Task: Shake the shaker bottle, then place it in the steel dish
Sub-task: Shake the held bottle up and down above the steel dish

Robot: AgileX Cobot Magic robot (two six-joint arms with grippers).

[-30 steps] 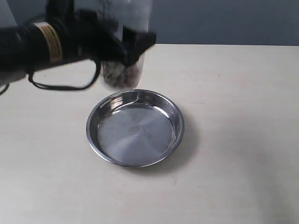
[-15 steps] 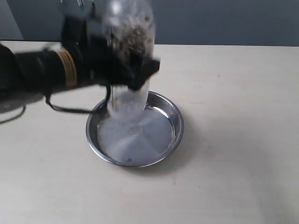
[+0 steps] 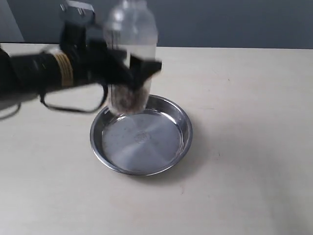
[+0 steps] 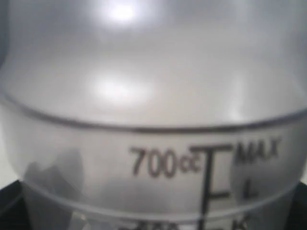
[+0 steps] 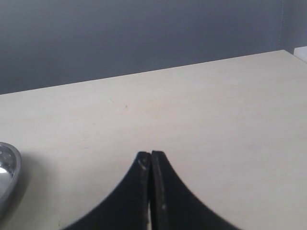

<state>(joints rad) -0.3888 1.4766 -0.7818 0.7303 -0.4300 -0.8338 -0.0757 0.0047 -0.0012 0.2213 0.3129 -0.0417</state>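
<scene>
**Shaker bottle held upright at the back rim of the steel dish**

The left gripper [image 3: 133, 73] is clamped around the middle of the shaker bottle [image 3: 131, 34], its black fingers [image 3: 145, 66] pressed against the frosted wall on either side. The bottle stands upright in that grasp, narrow cap up, domed shoulder above the fingers. Small brown grains [image 3: 127, 100] sit heaped in its lower part, below the gripper. In the exterior view the base overlaps the far left rim of the steel dish [image 3: 188, 128]; the picture is blurred there, so whether the base touches the rim or hangs just over it cannot be told.

The left wrist view is filled by the bottle [image 4: 153, 96] at very close range: a dark seam line under the shoulder, and the printed marks "700cc" and "MAX" beside a measuring scale.

The dish lies flat on the pale table [image 3: 244, 122], its mirror-like bottom bare. A black cable loop [image 3: 73, 107] hangs under the left arm, over the table just left of the dish.

The right gripper [image 5: 151, 163] has its two black fingers pressed together with nothing between them. It hangs over bare table, with only an edge of the dish [image 5: 7, 167] showing in its wrist view.
</scene>
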